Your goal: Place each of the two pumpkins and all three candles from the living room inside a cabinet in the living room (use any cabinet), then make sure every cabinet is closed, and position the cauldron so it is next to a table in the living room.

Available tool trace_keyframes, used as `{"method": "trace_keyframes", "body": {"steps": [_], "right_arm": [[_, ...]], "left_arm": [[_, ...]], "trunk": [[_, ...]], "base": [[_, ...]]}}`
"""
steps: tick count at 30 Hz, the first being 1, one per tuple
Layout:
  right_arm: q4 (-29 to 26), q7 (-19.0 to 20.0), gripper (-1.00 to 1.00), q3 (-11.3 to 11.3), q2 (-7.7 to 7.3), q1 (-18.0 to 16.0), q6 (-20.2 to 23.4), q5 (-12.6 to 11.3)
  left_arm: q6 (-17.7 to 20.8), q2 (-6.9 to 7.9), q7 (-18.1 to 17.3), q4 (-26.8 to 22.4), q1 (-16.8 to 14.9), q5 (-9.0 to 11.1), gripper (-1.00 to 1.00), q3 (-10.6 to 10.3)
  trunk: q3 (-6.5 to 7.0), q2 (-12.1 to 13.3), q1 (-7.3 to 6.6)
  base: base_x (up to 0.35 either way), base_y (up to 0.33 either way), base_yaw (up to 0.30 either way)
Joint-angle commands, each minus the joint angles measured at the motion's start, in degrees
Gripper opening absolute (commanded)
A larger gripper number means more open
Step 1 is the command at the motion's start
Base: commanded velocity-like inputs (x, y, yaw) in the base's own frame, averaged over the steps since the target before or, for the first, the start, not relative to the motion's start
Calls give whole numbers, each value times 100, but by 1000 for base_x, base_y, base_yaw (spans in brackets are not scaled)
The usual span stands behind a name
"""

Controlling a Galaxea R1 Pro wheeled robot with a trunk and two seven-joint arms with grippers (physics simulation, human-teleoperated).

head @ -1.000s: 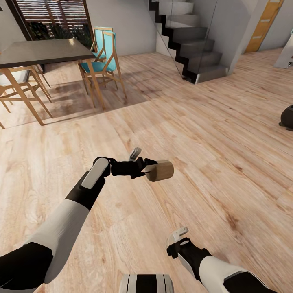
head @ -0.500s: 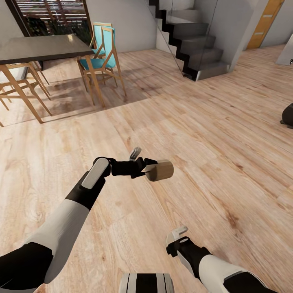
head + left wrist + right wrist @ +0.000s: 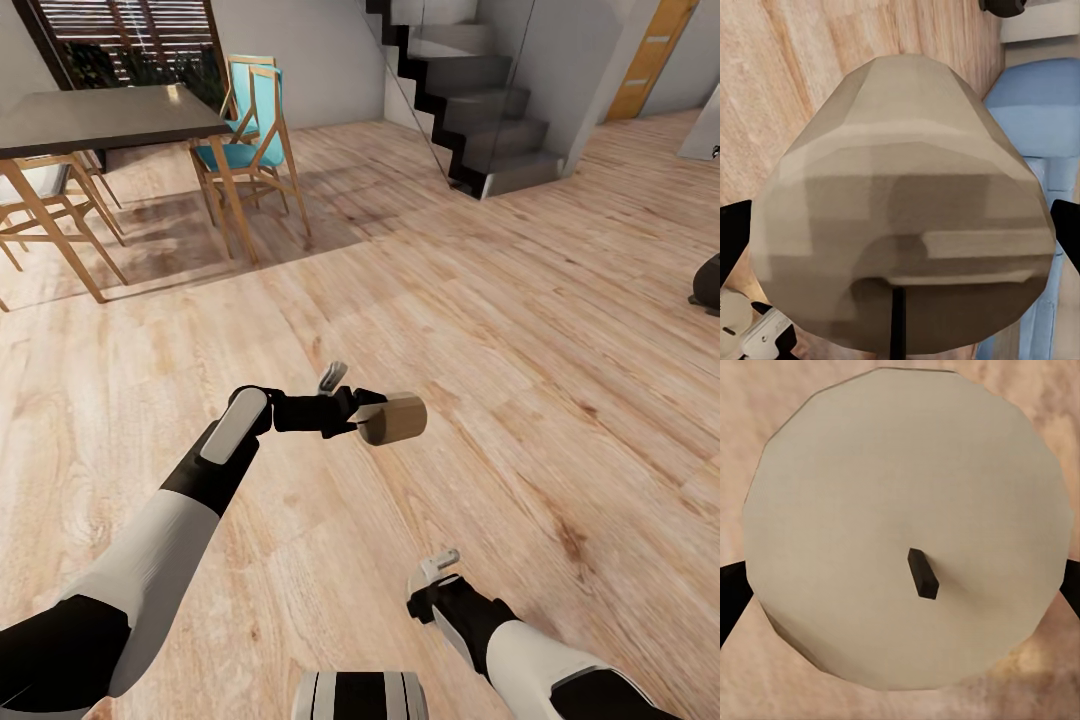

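Observation:
A tan candle (image 3: pixel 395 420) lies on its side in my left gripper (image 3: pixel 372 418), which is shut on it about waist-high over the plank floor. Seen from the left wrist, this candle (image 3: pixel 900 210) sits between the dark fingers (image 3: pixel 731 244). My right gripper (image 3: pixel 440 600) hangs low near my trunk. In the right wrist view a cream candle (image 3: pixel 907 525) with a short dark wick faces the camera, gripped between the black fingers (image 3: pixel 729 592). A black rounded thing (image 3: pixel 708 285), cut off at the right edge, may be the cauldron. Pumpkins, cabinet and the glass-topped table are out of view.
A dark-topped dining table (image 3: pixel 100 120) with wooden legs and turquoise chairs (image 3: pixel 250 130) stands at the far left. Dark stairs (image 3: pixel 470 110) rise at the back, with an orange door (image 3: pixel 655 55) beyond. The blue sofa (image 3: pixel 1035 112) appears behind the candle in the left wrist view.
The whole view shifted slightly, so the camera moved. Both arms keep their pose and their candles; the right wrist has crept a little.

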Motion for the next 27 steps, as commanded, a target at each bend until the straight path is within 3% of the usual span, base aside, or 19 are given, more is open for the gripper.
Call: {"method": "trace_keyframes", "body": {"steps": [1,6,12,27], "right_arm": [[-4,-3,-100,0,-3,0,-2,-13],[-33,-3,-100,1,-16,0,-16,-11],[-541,-3,-100,8,-28,0,-3,-14],[-660,-3,-100,-24,-50,0,5,-20]], "left_arm": [[-1,0,-1,0,0,7,-100,0],[-1,0,-1,0,0,7,-100,0],[-1,0,-1,0,0,7,-100,8],[-1,0,-1,0,0,7,-100,9]], "trunk": [[0,0,0],[0,0,0],[0,0,0],[0,0,0]], "base": [[0,0,0],[0,0,0],[0,0,0],[0,0,0]]}}
